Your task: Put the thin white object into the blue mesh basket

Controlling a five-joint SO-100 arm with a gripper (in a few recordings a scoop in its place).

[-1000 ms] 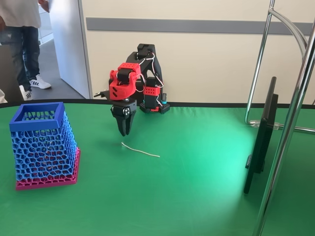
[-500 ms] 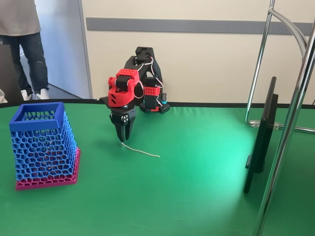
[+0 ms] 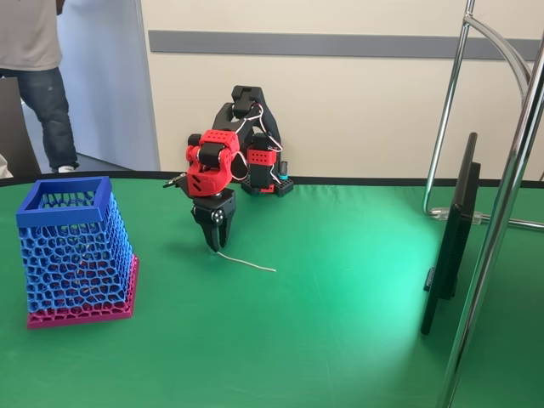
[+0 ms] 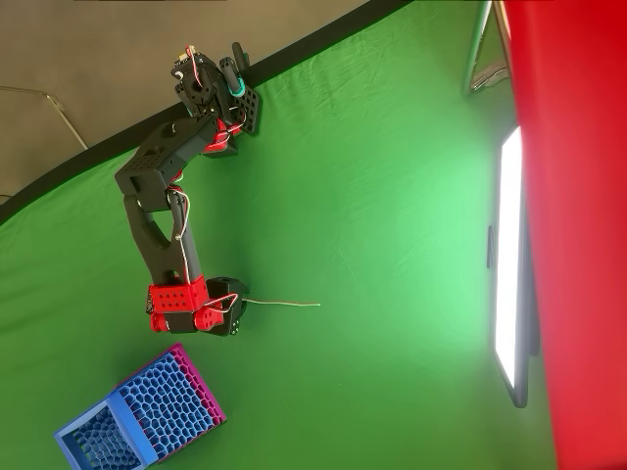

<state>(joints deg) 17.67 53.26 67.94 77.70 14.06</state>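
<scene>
Toward the back edge of the green tabletop (image 3: 340, 323), the gripper (image 3: 216, 247) is pointing straight down with its tips touching the near end of the thin white object (image 3: 251, 264), which is lying flat on the cloth, probably so the fingers can pinch it at one end. From where I am standing I cannot tell if the fingers are closing on it or not. By the left edge, well apart, the blue mesh basket (image 3: 72, 246) is standing upright with its mouth open upward, ready for receiving a drop from above.

The arm (image 3: 242, 127) extends forward from its base, elbow raised, red wrist section bent downward. The gripper (image 3: 215, 247) points straight down, tips at the surface. Jaws stand nearly together; they are not fully closed.
</scene>
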